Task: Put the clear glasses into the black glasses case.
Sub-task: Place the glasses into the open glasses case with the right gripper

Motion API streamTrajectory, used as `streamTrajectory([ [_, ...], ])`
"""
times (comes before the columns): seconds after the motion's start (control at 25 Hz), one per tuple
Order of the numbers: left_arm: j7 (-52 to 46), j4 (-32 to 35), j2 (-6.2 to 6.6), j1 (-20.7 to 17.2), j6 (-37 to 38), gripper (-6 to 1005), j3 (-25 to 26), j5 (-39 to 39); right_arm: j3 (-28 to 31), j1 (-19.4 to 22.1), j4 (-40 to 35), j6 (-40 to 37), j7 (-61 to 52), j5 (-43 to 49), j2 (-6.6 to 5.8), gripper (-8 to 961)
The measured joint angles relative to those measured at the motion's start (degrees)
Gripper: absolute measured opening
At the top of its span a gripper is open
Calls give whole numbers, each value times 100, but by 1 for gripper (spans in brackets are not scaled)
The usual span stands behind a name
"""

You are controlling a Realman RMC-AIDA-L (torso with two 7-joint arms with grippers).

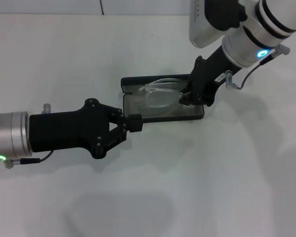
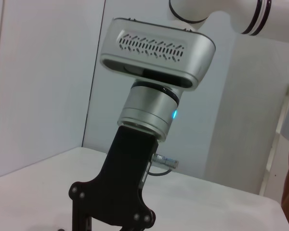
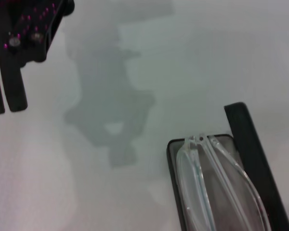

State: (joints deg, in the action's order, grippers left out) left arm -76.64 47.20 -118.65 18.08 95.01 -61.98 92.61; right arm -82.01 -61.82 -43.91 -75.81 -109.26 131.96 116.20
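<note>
1 pair of clear glasses (image 1: 160, 94) inside black glasses case (image 1: 197, 114), right claw (image 1: 183, 96) gripping their end, left claw (image 1: 134, 123) closed nearby.

White tabletop (image 1: 197, 182), soft grey shadows on it; pale wall panels (image 2: 43, 82) behind.

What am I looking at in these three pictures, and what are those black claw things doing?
It is a two-armed robot seen by three cameras: one on its head looking down, one on each wrist. On the white table lies an open black glasses case with the clear glasses inside. The right end effector is at the case's end, apparently at the glasses. The left end effector sits shut beside the case's other end, holding nothing. The left wrist camera mostly shows the other arm; the right wrist camera looks down into the case.
</note>
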Motion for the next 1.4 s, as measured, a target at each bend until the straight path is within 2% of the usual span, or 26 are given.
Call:
streamTrajectory([
  [0.28, -61, 189, 32, 9, -39, 48, 80, 479, -152, -14, 23, 102, -9, -32, 0, 170],
  [0.48, -71, 207, 85, -21, -40, 48, 192, 521, -160, -16, 46, 245, -105, -85, -1, 171],
  [0.92, -53, 186, 56, -22, -82, 48, 272, 531, -275, -253, 456, 305, -188, -103, -1, 173],
  [1.4, -72, 190, 43, 2, -89, 49, 283, 531, -282, -312, 560, 328, -284, -20, -1, 176],
])
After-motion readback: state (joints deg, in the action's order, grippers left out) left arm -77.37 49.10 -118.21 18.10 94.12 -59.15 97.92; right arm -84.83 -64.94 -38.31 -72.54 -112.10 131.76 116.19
